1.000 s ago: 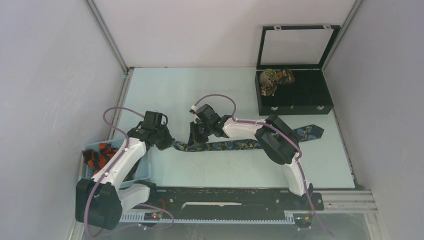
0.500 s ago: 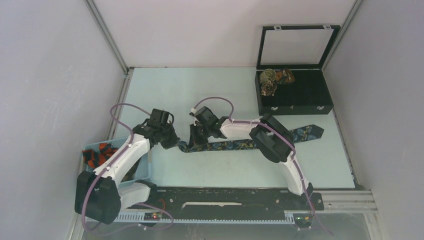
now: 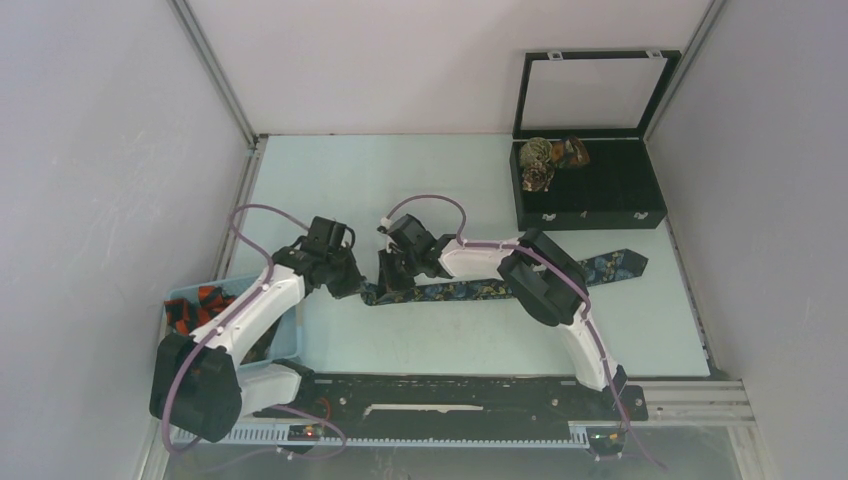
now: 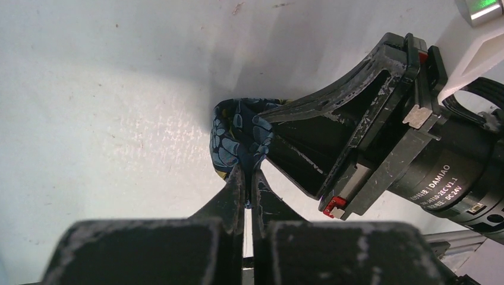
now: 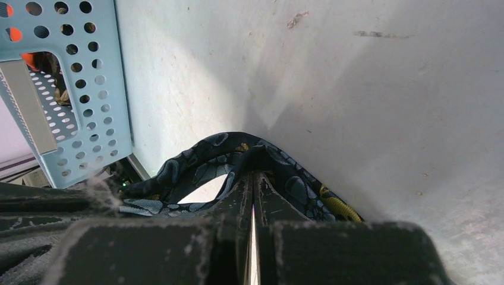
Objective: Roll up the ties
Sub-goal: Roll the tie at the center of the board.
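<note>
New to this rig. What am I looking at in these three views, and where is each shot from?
Two white robot arms are bolted at the near edge of a pale table. The wide picture comes from a fixed camera above and behind them. The two close-ups come from a camera on each wrist, looking past its own black fingers. A dark navy patterned tie lies across the table. The left gripper and right gripper are both pinched shut, close together, on its folded end nearest the basket. At the far right stands an open black case holding a few rolled ties. At the left sits a perforated blue basket with orange-red fabric inside.
</note>
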### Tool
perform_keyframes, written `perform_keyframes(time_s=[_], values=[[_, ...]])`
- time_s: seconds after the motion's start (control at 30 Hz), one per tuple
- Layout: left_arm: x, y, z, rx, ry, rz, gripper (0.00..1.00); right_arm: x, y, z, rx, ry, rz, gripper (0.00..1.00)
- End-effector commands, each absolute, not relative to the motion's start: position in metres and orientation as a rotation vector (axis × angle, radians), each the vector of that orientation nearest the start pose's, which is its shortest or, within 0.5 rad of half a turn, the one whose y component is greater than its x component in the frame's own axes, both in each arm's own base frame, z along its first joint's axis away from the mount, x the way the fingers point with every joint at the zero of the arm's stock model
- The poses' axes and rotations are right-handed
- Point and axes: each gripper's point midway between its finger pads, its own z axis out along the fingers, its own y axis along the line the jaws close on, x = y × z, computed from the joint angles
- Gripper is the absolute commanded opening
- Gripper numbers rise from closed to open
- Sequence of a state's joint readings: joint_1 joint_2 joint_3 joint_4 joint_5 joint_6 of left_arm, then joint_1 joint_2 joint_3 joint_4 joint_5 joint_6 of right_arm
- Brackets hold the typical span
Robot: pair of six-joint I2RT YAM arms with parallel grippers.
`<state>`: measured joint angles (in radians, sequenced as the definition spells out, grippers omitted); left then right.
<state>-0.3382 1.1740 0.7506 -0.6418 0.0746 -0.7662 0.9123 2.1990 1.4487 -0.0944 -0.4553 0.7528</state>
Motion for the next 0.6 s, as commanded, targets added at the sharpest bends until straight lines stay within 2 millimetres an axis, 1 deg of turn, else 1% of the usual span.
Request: perform_keyframes(time_s=[0.0, 0.13, 0.2, 0.27, 0.33, 0.43, 0.47, 0.57], values=[[0.243, -0.136, 0.095, -0.547, 2.612, -0.501, 0.00, 0.246, 0.471, 0.046, -0.452, 2.613, 1.159, 0.00], [0.244, -0.137, 0.093, -0.543, 2.615, -0.496, 0.00, 0.251, 0.460, 0.065, -0.456, 2.568, 1.106, 0.00], [0.244, -0.139, 0.092, -0.537, 2.618, -0.495, 0.00, 0.254, 0.455, 0.082, -0.462, 2.534, 1.089, 0.00], [0.244, -0.140, 0.091, -0.530, 2.623, -0.495, 0.00, 0.256, 0.447, 0.093, -0.464, 2.512, 1.060, 0.00], [0.245, -0.141, 0.090, -0.529, 2.624, -0.492, 0.00, 0.258, 0.437, 0.105, -0.463, 2.485, 1.028, 0.04], [0.245, -0.144, 0.090, -0.519, 2.627, -0.496, 0.00, 0.264, 0.416, 0.122, -0.443, 2.443, 0.965, 0.09], [0.246, -0.146, 0.090, -0.514, 2.627, -0.502, 0.00, 0.266, 0.404, 0.122, -0.424, 2.436, 0.923, 0.10], [0.247, -0.151, 0.090, -0.495, 2.624, -0.515, 0.00, 0.275, 0.371, 0.133, -0.360, 2.384, 0.824, 0.21]])
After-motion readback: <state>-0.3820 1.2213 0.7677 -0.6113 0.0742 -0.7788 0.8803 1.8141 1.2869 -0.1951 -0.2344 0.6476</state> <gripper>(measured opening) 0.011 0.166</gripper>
